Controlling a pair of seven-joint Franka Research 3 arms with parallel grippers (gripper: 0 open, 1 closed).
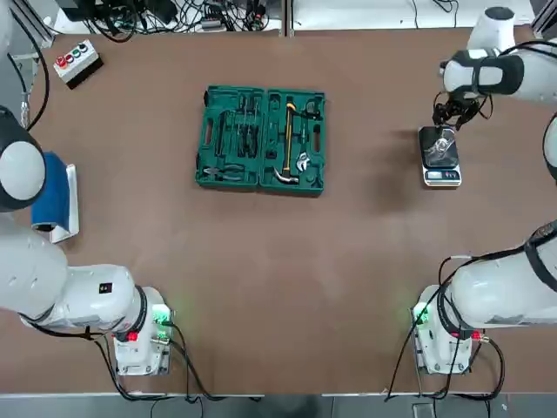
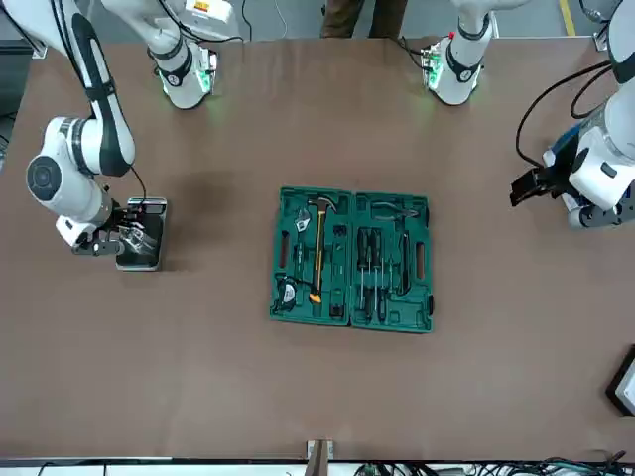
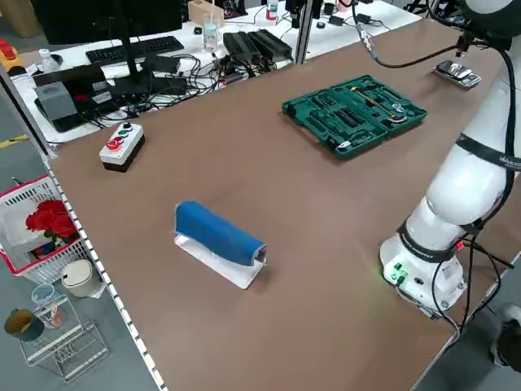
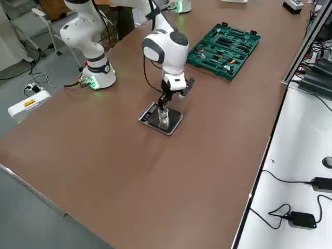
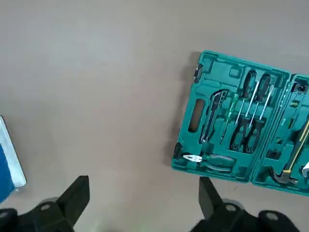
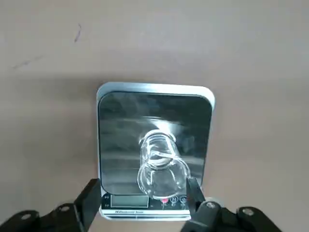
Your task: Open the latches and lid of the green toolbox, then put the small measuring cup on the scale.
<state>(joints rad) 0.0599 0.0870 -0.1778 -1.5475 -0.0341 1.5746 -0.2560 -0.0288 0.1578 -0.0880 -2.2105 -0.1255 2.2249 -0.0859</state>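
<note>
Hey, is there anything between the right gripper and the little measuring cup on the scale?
Nothing visible. The small measuring cup stands on the scale, directly between the open fingers of the right gripper.

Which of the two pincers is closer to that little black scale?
The right pincer: it hangs just above the scale, fingers either side of the small measuring cup. The left pincer is far across the table, past the green toolbox.

Bare table (image 1: 348, 261) is left between the opened toolbox (image 1: 261, 138) at centre and the scale (image 1: 440, 157), whose plate is occupied by the cup (image 6: 161, 169) with the right gripper (image 6: 142, 193) spread just above it.
</note>
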